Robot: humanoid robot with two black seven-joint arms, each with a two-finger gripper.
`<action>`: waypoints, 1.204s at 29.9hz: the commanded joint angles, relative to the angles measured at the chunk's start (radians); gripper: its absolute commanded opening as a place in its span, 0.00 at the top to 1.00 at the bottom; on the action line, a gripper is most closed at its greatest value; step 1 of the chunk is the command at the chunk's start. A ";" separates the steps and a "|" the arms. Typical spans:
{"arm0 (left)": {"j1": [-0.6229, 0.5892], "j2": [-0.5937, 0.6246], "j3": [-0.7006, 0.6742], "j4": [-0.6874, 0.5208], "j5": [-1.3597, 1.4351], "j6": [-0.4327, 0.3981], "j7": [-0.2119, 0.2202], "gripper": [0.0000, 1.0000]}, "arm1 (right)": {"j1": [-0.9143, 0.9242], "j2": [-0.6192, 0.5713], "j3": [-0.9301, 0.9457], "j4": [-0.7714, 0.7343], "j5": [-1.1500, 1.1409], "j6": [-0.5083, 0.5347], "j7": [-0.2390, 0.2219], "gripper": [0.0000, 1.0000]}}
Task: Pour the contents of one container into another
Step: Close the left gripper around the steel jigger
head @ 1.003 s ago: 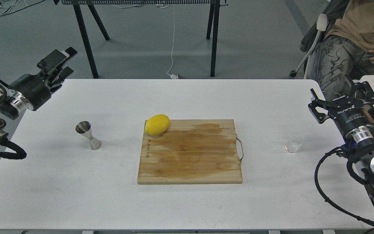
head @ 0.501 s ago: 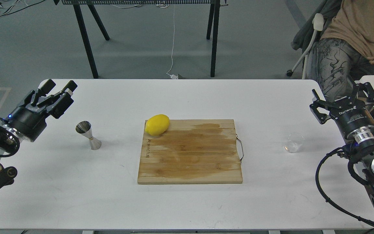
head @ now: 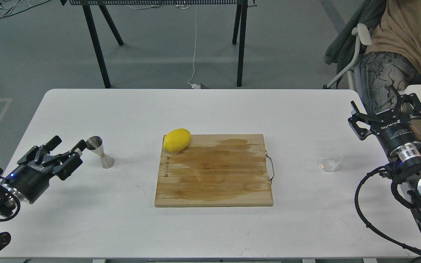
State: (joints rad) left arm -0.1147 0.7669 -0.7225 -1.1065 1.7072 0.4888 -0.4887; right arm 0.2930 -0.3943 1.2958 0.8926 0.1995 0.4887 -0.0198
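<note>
Left gripper [head: 66, 153]: it had swung down from beyond the table's left edge and was still coming down, well above the table, just beside the jigger [head: 99, 152], its fingers spread and holding nothing.
Jigger: it stood upright near the left edge of the table [head: 210, 109], untouched, exactly where it had been a second before.
Right gripper [head: 386, 109]: it hardly stirred at the right edge, jaws released wide, empty.
Glass cup [head: 331, 160]: it sat upright near the right edge, between the cutting board [head: 214, 171] and the right arm, apart from both.
Lemon [head: 177, 140]: it lay unmoved on the board's far left corner.
Meaning for the task: the left arm looked to be lining up on the jigger first; no grasp yet, and cup and jigger were well apart, so pouring was still some way off.
</note>
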 commanded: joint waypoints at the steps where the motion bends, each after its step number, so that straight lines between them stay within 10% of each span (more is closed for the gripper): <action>1: 0.015 -0.052 0.000 0.013 0.032 0.000 0.000 0.02 | 0.000 0.000 0.000 0.000 0.000 0.000 0.000 0.01; 36: -0.149 -0.296 0.106 0.390 0.035 0.000 0.000 0.02 | 0.000 -0.005 0.000 0.002 0.000 0.000 0.000 0.01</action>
State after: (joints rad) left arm -0.2407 0.4860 -0.6341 -0.7475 1.7449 0.4888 -0.4887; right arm 0.2930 -0.3989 1.2963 0.8944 0.1994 0.4887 -0.0199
